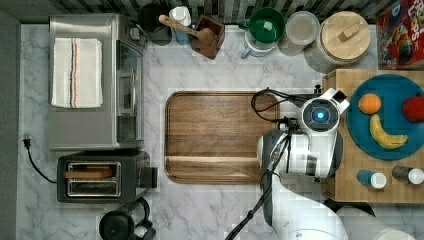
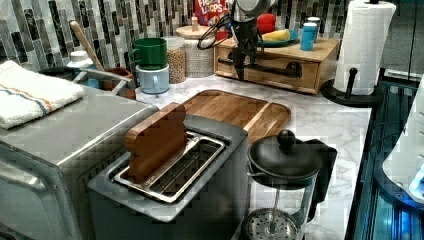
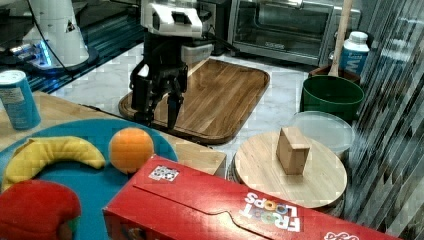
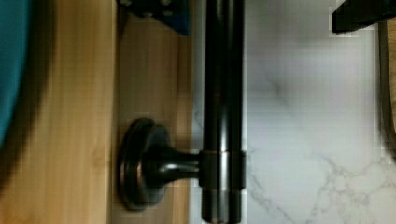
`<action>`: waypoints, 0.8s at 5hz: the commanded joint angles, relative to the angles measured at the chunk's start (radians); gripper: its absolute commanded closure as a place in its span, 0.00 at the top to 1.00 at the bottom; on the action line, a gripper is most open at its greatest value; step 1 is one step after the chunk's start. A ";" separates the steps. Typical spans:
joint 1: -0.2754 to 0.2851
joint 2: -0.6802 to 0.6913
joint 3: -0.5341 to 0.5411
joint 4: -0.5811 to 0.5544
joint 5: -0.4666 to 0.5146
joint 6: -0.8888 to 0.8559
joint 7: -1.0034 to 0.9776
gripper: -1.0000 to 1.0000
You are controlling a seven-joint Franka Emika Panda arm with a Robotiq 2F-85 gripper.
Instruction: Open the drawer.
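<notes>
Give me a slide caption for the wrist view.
Open gripper straddling the drawer's black bar handle above marble counter.

Shut light-wood drawer (image 2: 280, 67), black bar handle (image 4: 223, 107)

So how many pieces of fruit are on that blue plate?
3 on the blue plate: an orange, a banana, a red fruit at the top view's right edge.

The robot arm (image 1: 300, 155) is white and round, with fat smooth parts joined by dark grey rings. On its top end a small round light glows blue inside a dark circle. Black cables (image 1: 264, 102) loop out beside it and run down along its side. Its gripper (image 3: 159, 95) is black, under a white boxy block.
</notes>
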 commanded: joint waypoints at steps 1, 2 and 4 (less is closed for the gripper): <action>0.046 -0.010 0.090 0.047 0.090 -0.086 0.088 1.00; 0.072 -0.017 0.100 0.052 0.149 -0.123 0.054 1.00; 0.142 -0.025 0.107 -0.010 0.178 -0.045 0.032 1.00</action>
